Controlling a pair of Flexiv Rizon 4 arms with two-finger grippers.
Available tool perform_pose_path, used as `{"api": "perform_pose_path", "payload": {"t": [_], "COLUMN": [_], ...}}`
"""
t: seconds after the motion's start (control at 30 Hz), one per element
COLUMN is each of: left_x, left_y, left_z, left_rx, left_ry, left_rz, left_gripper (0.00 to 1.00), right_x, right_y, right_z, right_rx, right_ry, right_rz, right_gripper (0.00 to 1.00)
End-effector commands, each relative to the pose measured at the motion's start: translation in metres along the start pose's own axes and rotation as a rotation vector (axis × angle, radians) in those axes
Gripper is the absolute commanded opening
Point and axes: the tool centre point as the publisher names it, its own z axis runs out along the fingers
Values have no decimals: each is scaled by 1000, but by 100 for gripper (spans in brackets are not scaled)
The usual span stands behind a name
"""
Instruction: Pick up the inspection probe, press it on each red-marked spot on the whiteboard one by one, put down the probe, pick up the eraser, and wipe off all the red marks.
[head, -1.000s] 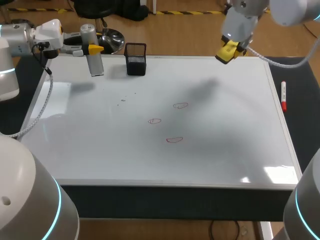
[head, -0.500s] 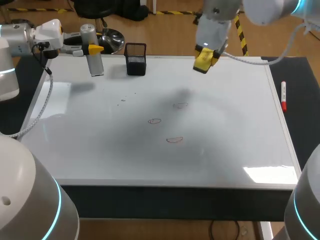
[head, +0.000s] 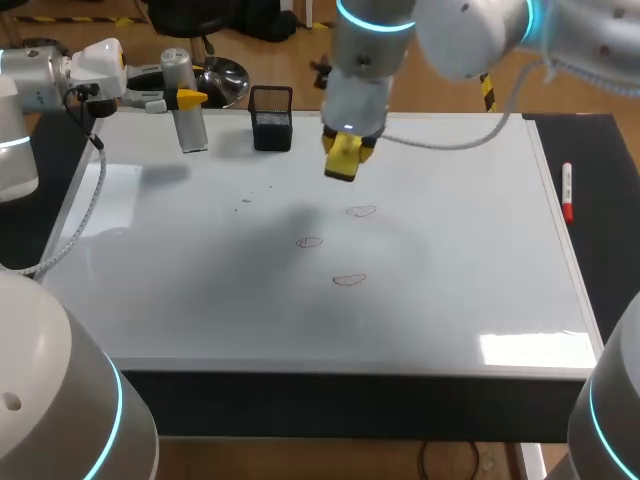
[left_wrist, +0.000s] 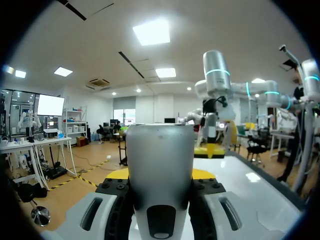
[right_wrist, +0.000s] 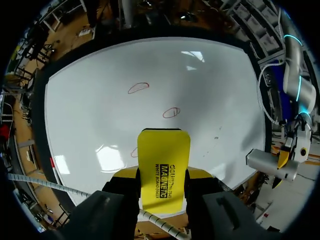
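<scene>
Right claw (head: 343, 162) was clamped on the yellow whiteboard eraser (right_wrist: 163, 167), one finger on each long side, with its free end pointing down at the board. It hung above the whiteboard (head: 470, 300), not touching it as far as I could judge, just beyond the far red mark (head: 361, 211). The middle red mark (head: 310, 242) and near red mark (head: 348, 280) lay close in front of it in a loose diagonal cluster. In the right wrist view, one mark was partly hidden behind the eraser.

Left claw (left_wrist: 160, 174) was closed round the inspection probe (head: 186, 110), which stood upright at the board's far left corner, well apart from the marks.

Step in hand, as I judged it: lower the eraser and wipe. My notes for doing it well:
- land the wiping face flat, not on an edge
- start just outside the far mark and sweep through all three
- keep steady pressure, then check for faint residue under the eraser's own shadow

Surroundings: a black mesh pen holder (head: 271, 118) stood near the far edge, beside the eraser's position but away from the wipe path. A red marker (head: 567, 190) lay on the dark mat (head: 605, 200) off the board's right edge. Neither seemed likely to obstruct the wipe.
</scene>
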Motion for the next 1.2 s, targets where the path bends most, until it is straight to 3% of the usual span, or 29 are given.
{"api": "perform_pose_path", "payload": {"t": [0.03, 0.33, 0.5, 0.8, 1.03, 1.2], "left_x": [1, 1, 1, 1, 1, 1], "left_y": [-1, -1, -1, -1, -1, -1], "left_z": [0, 0, 0, 0, 0, 0], "left_rx": [-1, -1, -1, -1, -1, -1], "left_ry": [-2, -2, -2, -2, -2, -2], "left_rz": [0, 0, 0, 0, 0, 0], "left_gripper": [0, 0, 0, 0, 0, 0], "right_x": [-16, -41, -50, -61, -60, -59], "right_y": [19, 66, 82, 88, 86, 90], "right_z": [7, 37, 61, 85, 96, 108], "right_rx": [15, -40, -88, -99, -21, -25], "right_ry": [35, 29, 29, 61, 141, 132], "right_rz": [-15, -55, -90, -122, -100, -68], "right_gripper": [0, 0, 0, 0, 0, 0]}}
